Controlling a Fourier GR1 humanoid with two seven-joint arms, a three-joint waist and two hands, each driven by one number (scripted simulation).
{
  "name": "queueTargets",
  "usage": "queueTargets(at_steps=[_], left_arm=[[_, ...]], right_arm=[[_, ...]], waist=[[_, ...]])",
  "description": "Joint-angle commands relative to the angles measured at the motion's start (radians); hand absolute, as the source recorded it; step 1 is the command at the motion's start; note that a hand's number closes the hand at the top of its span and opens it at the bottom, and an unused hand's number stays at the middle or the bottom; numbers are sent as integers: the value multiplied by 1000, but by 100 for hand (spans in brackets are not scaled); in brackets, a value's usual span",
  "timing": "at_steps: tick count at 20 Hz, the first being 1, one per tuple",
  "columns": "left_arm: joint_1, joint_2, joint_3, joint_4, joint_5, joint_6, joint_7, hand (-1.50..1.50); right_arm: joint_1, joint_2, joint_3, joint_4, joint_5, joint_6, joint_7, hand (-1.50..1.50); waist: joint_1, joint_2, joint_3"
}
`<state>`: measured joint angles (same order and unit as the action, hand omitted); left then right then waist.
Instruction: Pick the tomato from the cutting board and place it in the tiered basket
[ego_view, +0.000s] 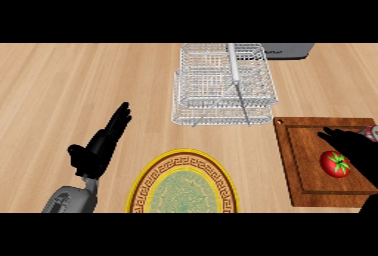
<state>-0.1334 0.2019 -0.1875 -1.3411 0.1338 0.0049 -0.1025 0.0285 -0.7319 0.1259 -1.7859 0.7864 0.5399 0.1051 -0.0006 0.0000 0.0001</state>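
The right hand (353, 145) is reaching over the cutting board (310, 165) at the counter's (66, 80) right side, with its fingers (330, 133) close together and nearly straight, holding nothing. The tomato (335, 163) is lying on the board's right half, just below the fingertips and partly under the palm; contact cannot be confirmed.

Risk, as a judgement: the tomato is round and is likely to roll if the fingers are closing off-centre, sending it toward the board's edge or off the counter. During transfer, the tiered basket (225, 82) is standing well apart, up and to the left, and its upright handle could be obstructing a direct approach.

The left hand (100, 145) is resting open at the lower left, fingers straight, beside the patterned plate (184, 185).
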Motion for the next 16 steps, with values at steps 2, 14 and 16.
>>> queueTargets(at_steps=[2, 14, 16], left_arm=[[-36, -31, 32, 52, -30, -17, -19, 0], [40, -52, 67, -26, -79, -57, 17, 0], [18, -42, 93, 53, -80, -91, -55, 0]], right_arm=[[-74, 42, -40, 134, 59, 16, -60, -150], [-17, 103, -92, 177, 176, -3, -203, -150], [-67, 177, -49, 285, 222, -59, -191, -150]], waist=[[1, 1, 0], [-1, -1, 0], [1, 0, 0]])
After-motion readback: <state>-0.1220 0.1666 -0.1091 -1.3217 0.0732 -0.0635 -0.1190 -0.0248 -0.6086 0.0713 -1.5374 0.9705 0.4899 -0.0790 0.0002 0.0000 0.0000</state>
